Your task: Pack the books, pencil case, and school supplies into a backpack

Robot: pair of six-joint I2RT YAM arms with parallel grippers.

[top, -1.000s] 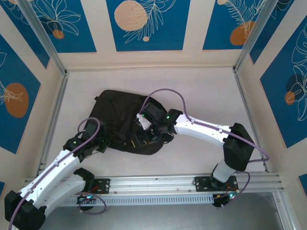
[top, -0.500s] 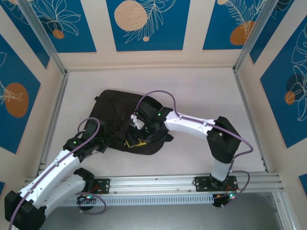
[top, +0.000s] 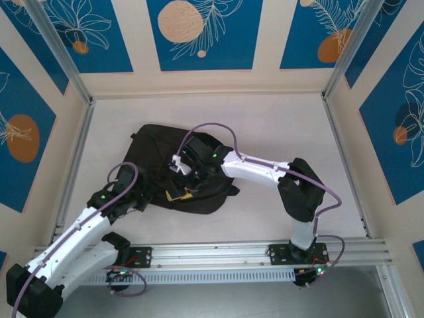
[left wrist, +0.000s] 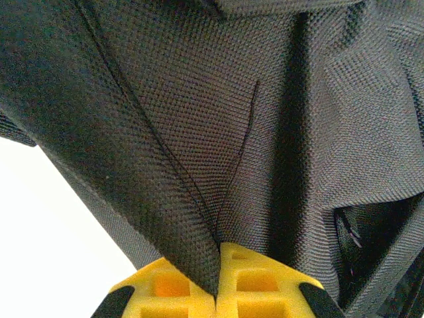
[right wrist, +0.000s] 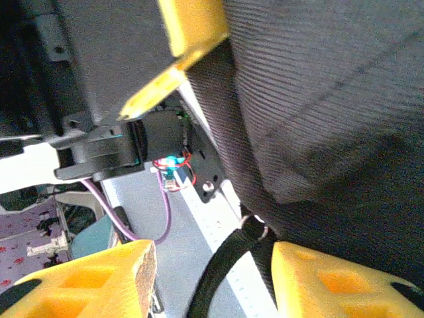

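Note:
The black backpack (top: pixel 165 159) lies flat on the left half of the table. My left gripper (top: pixel 147 193) is at its near left edge, shut on a fold of the backpack's fabric (left wrist: pixel 199 165), with the yellow fingertips (left wrist: pixel 258 271) pressed together. My right gripper (top: pixel 180 192) hangs over the near part of the bag and is open. Between its yellow fingers (right wrist: pixel 99 278) runs a black cord on a small metal ring (right wrist: pixel 255 225), with bag fabric (right wrist: pixel 331 119) above it. The books, pencil case and school supplies are out of view.
A metal rail (top: pixel 218 255) with the arm bases runs along the near table edge. Metal posts and patterned walls (top: pixel 199 33) close in the table. The left arm's body (right wrist: pixel 99 152) and one of its yellow fingers (right wrist: pixel 189 30) are close in front of the right wrist camera.
My right gripper has slid left across the backpack toward the left gripper, its elbow folding in. The left arm has held still, gripping the fabric.

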